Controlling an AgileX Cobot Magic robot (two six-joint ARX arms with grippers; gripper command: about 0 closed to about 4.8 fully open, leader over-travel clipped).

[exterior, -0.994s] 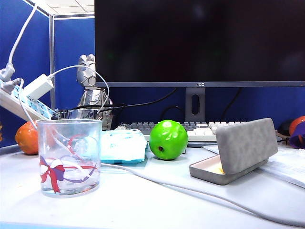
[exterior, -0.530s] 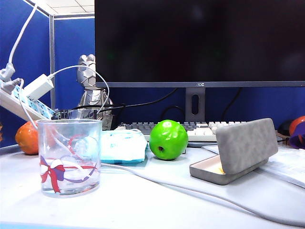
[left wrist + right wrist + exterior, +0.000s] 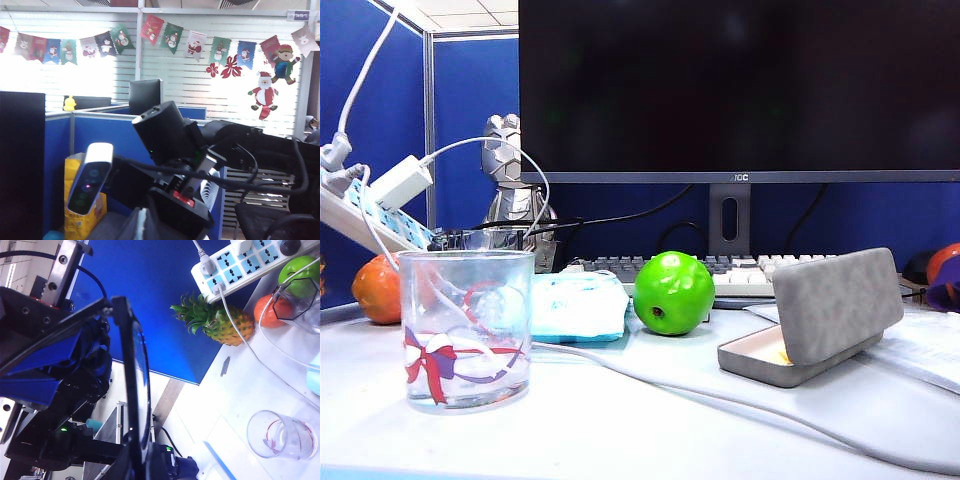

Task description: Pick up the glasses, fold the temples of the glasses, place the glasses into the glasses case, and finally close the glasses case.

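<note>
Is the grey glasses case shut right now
No, the glasses case sits open on the table, its lid raised and the pale lining showing.

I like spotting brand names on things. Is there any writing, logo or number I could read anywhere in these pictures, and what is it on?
"AOC", roughly: small pale letters on the monitor bezel, too small to be sure of.
Keyboard: key legends too small to read.
Tissue pack: print blurred, unreadable.
Drinking glass: a ribbon picture only, no words.
Christmas bunting in the left wrist view: pictures, no legible text.
</note>
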